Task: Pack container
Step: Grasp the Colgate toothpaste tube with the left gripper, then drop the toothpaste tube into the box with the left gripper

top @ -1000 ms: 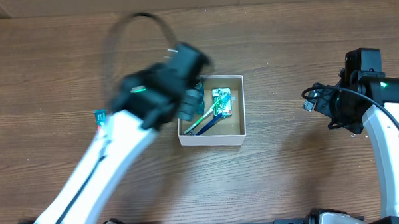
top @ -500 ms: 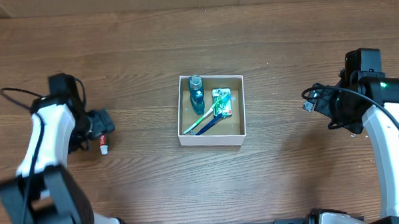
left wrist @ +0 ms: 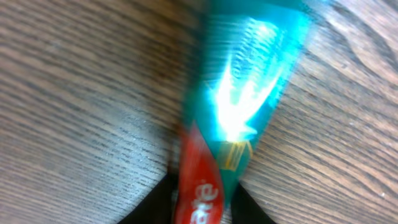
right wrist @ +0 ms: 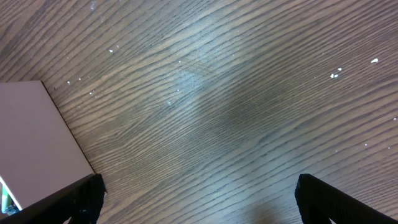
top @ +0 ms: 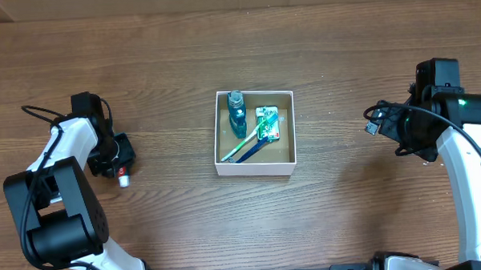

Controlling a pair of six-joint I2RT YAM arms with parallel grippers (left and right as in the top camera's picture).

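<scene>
The container (top: 254, 169), a white-walled box with a brown inside, sits mid-table and holds a teal bottle (top: 236, 111), a green packet (top: 267, 123) and toothbrushes (top: 244, 147). Far to its left, my left gripper (top: 119, 161) is down on the table over a teal and red toothpaste tube (top: 124, 173) with a white cap. In the left wrist view the tube (left wrist: 242, 93) runs between the black fingers (left wrist: 152, 208), which are closing in on both of its sides; the left gripper (left wrist: 202, 208) is not yet shut on it. My right gripper (top: 387, 123) hangs open right of the container, empty (right wrist: 199, 202).
The container's white wall (right wrist: 31, 137) shows at the left edge of the right wrist view. Bare wooden table (top: 347, 211) lies between the container and each arm. Cables loop off both arms.
My left arm has swung from over the container out to the table's left side, leaving the teal bottle in the container. Its jaws are closing on the toothpaste tube. The right arm stayed still.
</scene>
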